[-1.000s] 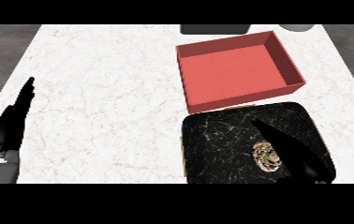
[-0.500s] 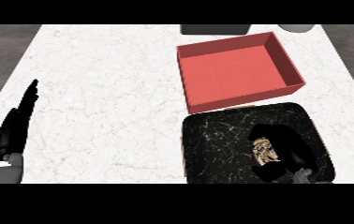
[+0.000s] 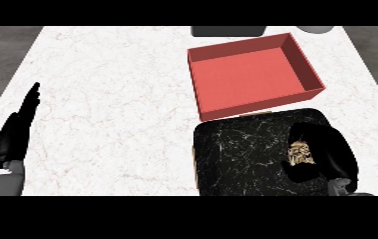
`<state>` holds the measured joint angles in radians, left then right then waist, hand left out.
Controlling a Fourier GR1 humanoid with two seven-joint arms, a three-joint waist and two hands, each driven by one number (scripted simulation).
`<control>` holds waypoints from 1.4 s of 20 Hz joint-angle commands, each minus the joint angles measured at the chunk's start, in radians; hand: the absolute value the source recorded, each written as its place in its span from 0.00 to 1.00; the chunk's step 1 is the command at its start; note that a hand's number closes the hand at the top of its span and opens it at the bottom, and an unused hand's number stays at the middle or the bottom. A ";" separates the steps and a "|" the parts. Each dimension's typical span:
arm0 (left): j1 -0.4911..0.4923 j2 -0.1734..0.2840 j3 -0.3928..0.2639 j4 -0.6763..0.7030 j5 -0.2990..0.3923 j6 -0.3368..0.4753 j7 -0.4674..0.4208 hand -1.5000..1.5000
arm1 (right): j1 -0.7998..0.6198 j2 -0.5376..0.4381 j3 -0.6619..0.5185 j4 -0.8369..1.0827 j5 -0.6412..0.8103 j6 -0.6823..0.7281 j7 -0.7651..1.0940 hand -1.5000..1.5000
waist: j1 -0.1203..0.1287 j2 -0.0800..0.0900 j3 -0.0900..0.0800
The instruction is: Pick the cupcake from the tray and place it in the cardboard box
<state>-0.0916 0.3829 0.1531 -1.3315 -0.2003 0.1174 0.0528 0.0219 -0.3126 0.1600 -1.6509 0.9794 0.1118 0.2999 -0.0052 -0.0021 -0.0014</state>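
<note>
Black right hand (image 3: pixel 325 153) curls around the cupcake (image 3: pixel 300 153) on the dark tray (image 3: pixel 236 158); lift straight up before crossing to the red box (image 3: pixel 255 78).

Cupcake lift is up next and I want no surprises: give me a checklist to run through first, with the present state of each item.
1. Right hand curled round the cupcake: ok, fingers wrap it on both sides.
2. Cupcake off the tray: cannot tell, the hand hides its base.
3. Red box open and unblocked: ok, nothing shows inside.
4. Path from tray to box: ok, the box sits just beyond the tray's far edge.
5. Left hand out of the way: ok, resting open at the counter's left edge.
</note>
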 commanded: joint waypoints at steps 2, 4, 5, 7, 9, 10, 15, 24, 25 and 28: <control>-0.005 -0.002 0.018 0.036 0.004 0.002 -0.026 0.50 | 0.096 -0.017 -0.121 -0.018 0.056 -0.115 0.094 1.00 | -0.012 0.001 0.001; 0.020 0.006 0.009 -0.042 0.002 -0.007 0.020 0.50 | 0.093 -0.050 -0.203 -0.043 0.048 -0.106 0.145 1.00 | -0.004 -0.003 0.001; 0.004 -0.016 -0.004 -0.006 -0.014 0.009 0.014 0.50 | 0.107 -0.074 -0.217 -0.097 0.053 -0.075 0.166 1.00 | -0.011 -0.001 0.001; -0.011 -0.038 -0.017 -0.015 -0.035 0.033 0.045 0.50 | 0.109 -0.093 -0.263 -0.158 0.025 -0.073 0.148 1.00 | -0.006 -0.001 0.001; -0.046 0.008 0.007 0.019 -0.020 -0.011 0.024 0.50 | 0.072 -0.076 -0.246 -0.205 0.081 -0.102 0.178 1.00 | -0.003 0.001 0.001; 0.004 0.013 0.026 0.019 -0.003 -0.014 -0.015 0.50 | 0.132 -0.112 -0.274 -0.320 0.044 -0.103 0.134 1.00 | -0.011 -0.003 0.000; 0.008 -0.022 -0.001 -0.050 -0.024 -0.002 0.034 0.50 | 0.002 -0.078 -0.196 -0.361 0.106 -0.098 0.137 1.00 | 0.008 0.001 0.001; -0.029 -0.061 -0.016 0.018 -0.057 0.018 -0.001 0.50 | -0.389 -0.012 -0.224 -0.163 -0.055 0.020 0.177 1.00 | 0.020 0.006 0.001; 0.036 -0.042 -0.017 -0.090 -0.039 -0.015 0.042 0.50 | -0.426 0.037 -0.184 -0.198 -0.017 0.024 0.258 1.00 | 0.030 0.002 0.001; -0.001 -0.002 0.014 -0.071 -0.021 -0.053 0.053 0.50 | -0.558 0.046 -0.229 -0.071 -0.046 0.013 0.260 1.00 | 0.024 0.003 0.001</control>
<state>-0.1063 0.3685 0.1665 -1.3536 -0.2234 0.0861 0.0741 -0.3786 -0.3033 -0.0535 -1.8309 0.9498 0.1269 0.5201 0.0140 0.0015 -0.0004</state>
